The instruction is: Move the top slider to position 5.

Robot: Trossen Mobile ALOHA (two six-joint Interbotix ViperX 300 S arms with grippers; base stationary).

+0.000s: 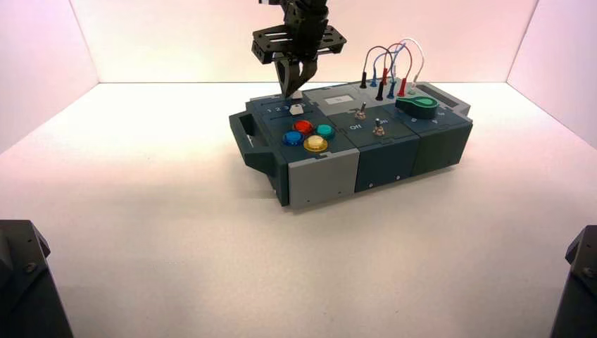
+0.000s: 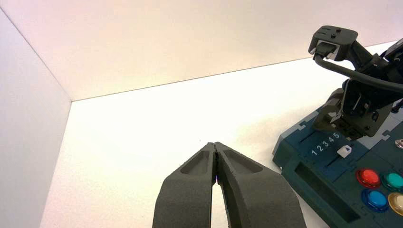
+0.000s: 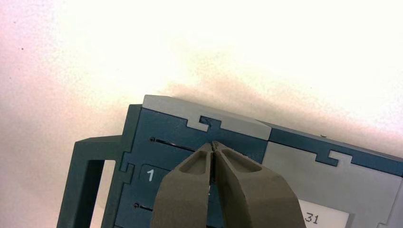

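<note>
The box (image 1: 387, 151) stands across the far middle of the table (image 1: 211, 267), its handle (image 1: 251, 144) at the left end and its long near side slightly turned. The right gripper (image 3: 213, 144) is over the far left part of the box, pointing down at the top slider's track (image 3: 173, 145). Its jaws are closed, the tips together. The left gripper (image 2: 215, 144) waits above the table, left of the box, its jaws also closed.

Across the box's right part sit a green knob (image 1: 417, 106) and, beyond it, a bunch of plug wires (image 1: 403, 86) in black, blue, red and white. A grey panel with a white display (image 1: 338, 100) lies right of the far slider area. Four round buttons are grouped on the near left panel: red (image 1: 303, 127), blue (image 1: 293, 138), green (image 1: 324, 132) and yellow (image 1: 315, 144). Two metal toggle switches (image 1: 361, 111) stand right of them.

The top slider (image 1: 297, 94) shows as a white knob just right of the right gripper's tips; whether they touch it is hard to tell, as the fingers hide it in the right wrist view. The lower slider's white knob (image 2: 344, 151) sits nearer, toward the high-numbered end of its track. Between the two tracks runs the printed row 1 to 5, with the numeral 5 (image 2: 336, 135) at its right end.
</note>
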